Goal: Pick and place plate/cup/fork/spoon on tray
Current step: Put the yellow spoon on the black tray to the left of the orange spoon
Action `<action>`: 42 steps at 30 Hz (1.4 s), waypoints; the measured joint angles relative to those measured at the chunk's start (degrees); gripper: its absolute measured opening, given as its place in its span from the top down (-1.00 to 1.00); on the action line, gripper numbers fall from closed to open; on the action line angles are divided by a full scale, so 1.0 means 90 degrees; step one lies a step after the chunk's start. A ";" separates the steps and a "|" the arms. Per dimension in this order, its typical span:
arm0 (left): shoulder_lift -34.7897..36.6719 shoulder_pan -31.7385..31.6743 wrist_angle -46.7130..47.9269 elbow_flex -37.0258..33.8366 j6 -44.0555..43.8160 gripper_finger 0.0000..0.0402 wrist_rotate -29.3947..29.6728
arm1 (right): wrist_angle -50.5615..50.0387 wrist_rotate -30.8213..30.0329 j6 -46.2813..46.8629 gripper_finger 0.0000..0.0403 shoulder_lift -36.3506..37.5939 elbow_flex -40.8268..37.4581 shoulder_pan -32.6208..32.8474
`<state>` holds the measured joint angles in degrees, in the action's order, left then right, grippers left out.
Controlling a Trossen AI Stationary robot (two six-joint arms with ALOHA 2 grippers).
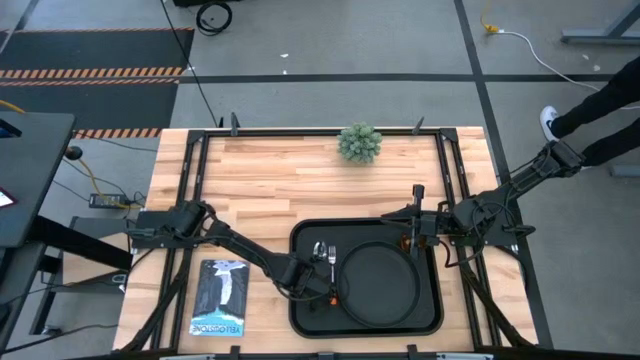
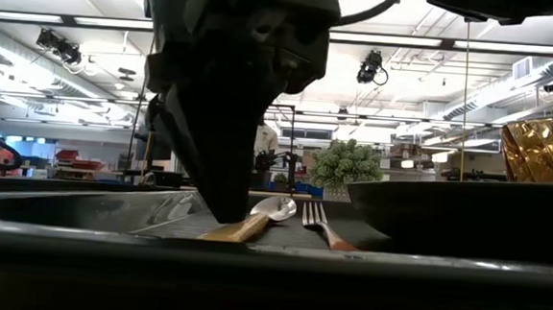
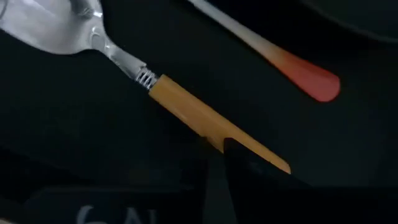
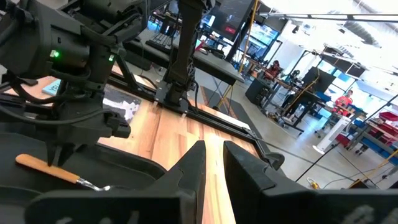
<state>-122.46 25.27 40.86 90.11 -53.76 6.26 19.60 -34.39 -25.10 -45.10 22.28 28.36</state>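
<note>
The black tray [image 1: 300, 312] lies at the table's near middle. The round black plate [image 1: 378, 282] sits on its right half. The spoon [image 1: 319, 252] and the fork [image 1: 331, 262] lie side by side on the tray left of the plate. My left gripper [image 1: 318, 290] is low over the spoon's yellow-orange handle, part open. My right gripper [image 1: 412, 237] hovers at the tray's far right, its fingers a little apart and empty in the right wrist view [image 4: 214, 168]. The amber cup [image 2: 544, 147] shows behind the plate [image 2: 465, 215]; the plate hides its base. My left gripper comes down on the spoon's handle near its free end [image 3: 214, 134], fingers pointing down. One dark fingertip [image 3: 249, 171] lies across the handle; the other does not show against the tray. The spoon lies on the tray, bowl toward the far side.
A small green potted plant [image 1: 360, 142] stands at the table's far middle. A blue-and-white booklet [image 1: 220, 297] lies on the table left of the tray. A person's leg and shoe [image 1: 590, 110] show beyond the table's right edge.
</note>
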 joint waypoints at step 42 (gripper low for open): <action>-0.0191 -0.0710 0.0074 0.0442 0.0758 0.80 0.1858 | -0.0017 0.0005 0.0056 0.68 0.0000 0.0000 0.0002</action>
<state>-124.18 18.88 41.53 94.09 -46.94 22.98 19.44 -34.35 -24.60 -45.10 22.28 28.38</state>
